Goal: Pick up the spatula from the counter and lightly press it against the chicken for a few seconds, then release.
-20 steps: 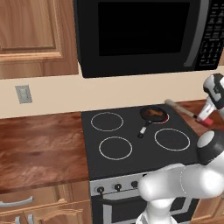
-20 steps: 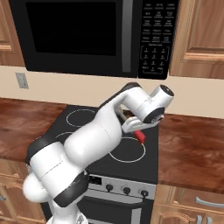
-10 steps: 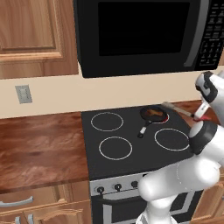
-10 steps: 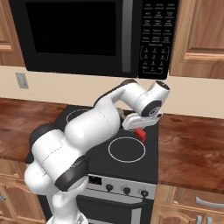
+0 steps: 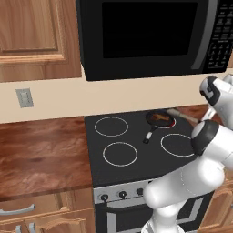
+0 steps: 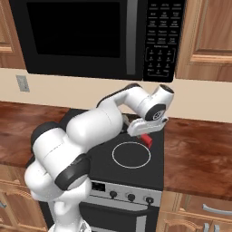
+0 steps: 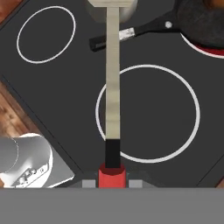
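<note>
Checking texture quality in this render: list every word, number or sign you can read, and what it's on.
On the microwave keypad: rows of white button labels, too small and blurred to read.
On the stove knobs: no legible markings.
On the spatula, pan and wall plate: no text.
Nothing here can be quoted.

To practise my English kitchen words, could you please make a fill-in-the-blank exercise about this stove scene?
1. The gripper is ___ on the red handle of the spatula.
2. The chicken lies in the black ___ on the stove.
3. The black appliance above the stove is a ___.
Missing words: shut, pan, microwave.
</note>
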Available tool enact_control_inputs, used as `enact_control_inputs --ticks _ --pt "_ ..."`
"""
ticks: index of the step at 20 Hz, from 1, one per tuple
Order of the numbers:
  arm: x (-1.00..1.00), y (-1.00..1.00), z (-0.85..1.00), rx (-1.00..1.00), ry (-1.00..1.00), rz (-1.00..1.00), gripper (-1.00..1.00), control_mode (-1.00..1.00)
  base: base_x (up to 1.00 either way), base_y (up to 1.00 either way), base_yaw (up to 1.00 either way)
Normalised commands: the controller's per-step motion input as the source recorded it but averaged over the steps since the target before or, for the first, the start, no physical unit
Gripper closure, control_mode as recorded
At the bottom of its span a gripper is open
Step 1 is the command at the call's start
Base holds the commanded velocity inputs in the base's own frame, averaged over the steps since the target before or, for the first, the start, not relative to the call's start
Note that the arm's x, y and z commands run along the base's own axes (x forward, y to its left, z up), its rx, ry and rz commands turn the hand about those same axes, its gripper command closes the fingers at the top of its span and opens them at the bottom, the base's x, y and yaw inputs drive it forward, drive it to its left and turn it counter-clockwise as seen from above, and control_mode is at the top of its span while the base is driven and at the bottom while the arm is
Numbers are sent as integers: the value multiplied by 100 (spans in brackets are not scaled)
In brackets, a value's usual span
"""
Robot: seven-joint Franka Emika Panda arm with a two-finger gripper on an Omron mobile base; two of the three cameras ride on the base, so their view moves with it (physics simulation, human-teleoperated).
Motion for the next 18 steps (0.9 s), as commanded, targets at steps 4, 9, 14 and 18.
enact_control_inputs --ticks 4,9,14,18 --pt "0 0 -17 -2 0 2 100 -100 0 0 0" --pt "0 0 -9 -1 -5 4 100 -100 0 0 0" --pt "0 0 0 0 -7 5 100 -100 0 0 0" --pt "0 0 0 0 -6 5 100 -100 0 0 0"
